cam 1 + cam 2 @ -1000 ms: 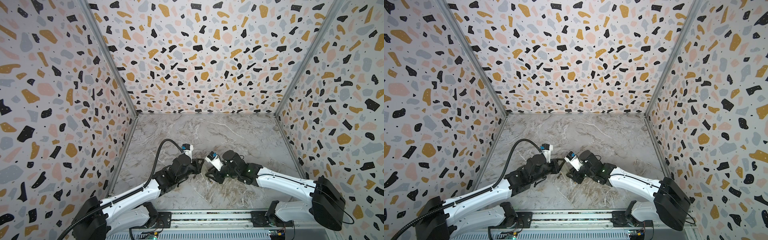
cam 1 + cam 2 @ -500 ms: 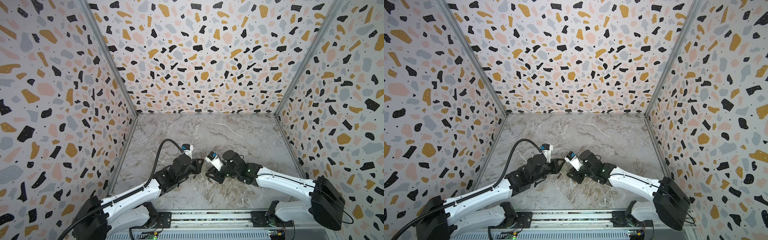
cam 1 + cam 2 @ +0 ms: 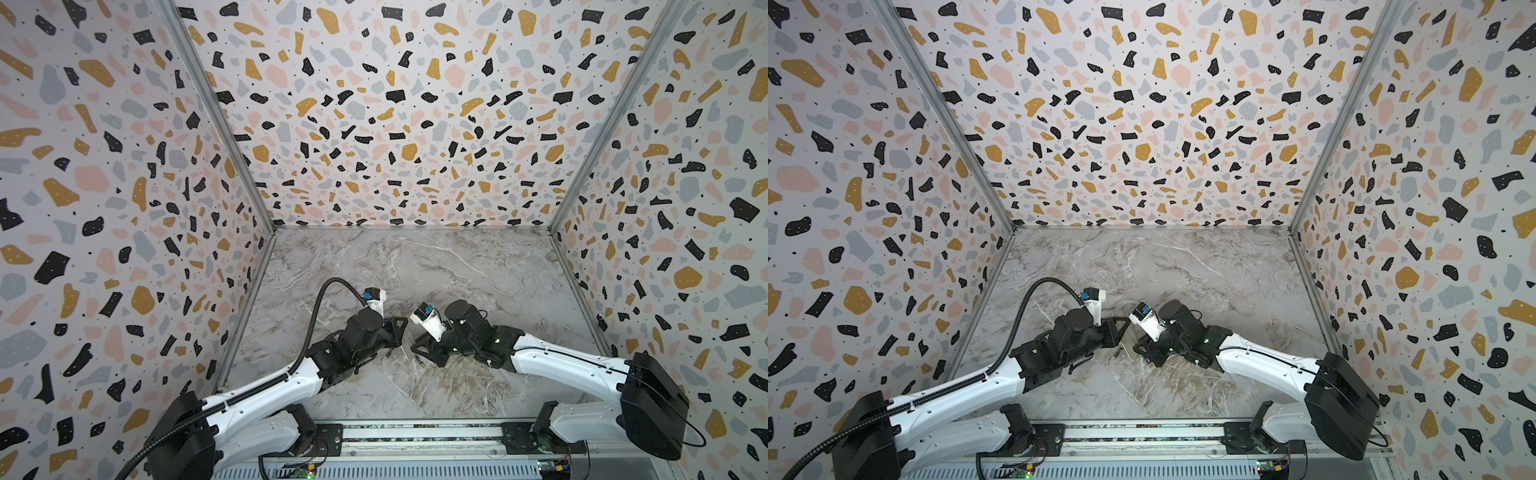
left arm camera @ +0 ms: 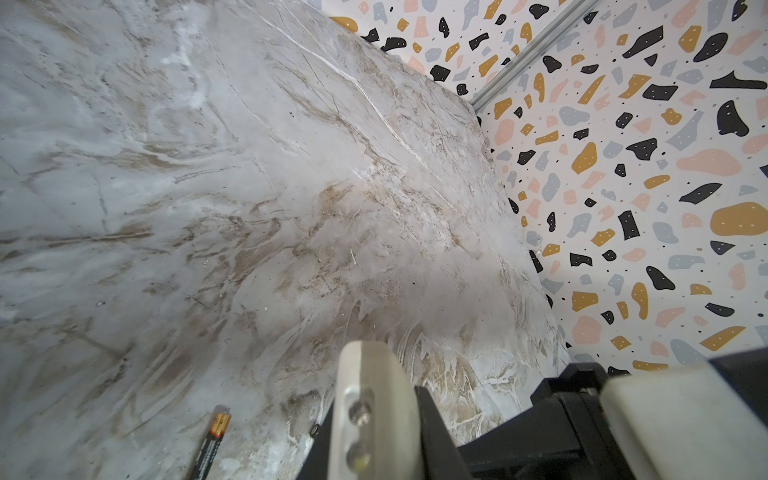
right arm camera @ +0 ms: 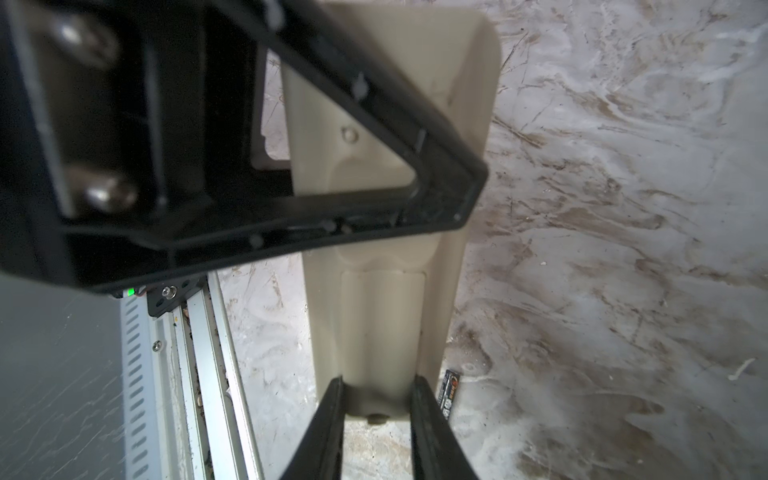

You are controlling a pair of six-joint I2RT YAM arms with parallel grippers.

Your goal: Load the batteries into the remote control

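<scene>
Right fingers (image 5: 428, 432) are closing tighter onto the remote control (image 5: 382, 316) end; left fingers (image 5: 249, 245) stay clamped across it. Batteries (image 4: 214, 440) lie loose on tabletop (image 4: 249, 166): remote looks secured, nothing loaded yet.

We see a grey marble-patterned surface (image 3: 436, 270) veined in brown and white, scuffed and dotted with small pale crumbs (image 5: 742, 369). Two batteries lie flat on it near the front middle, apart from each other: the left battery (image 3: 388, 353), dark with a coppery end, and the right battery (image 3: 420, 364)
</scene>
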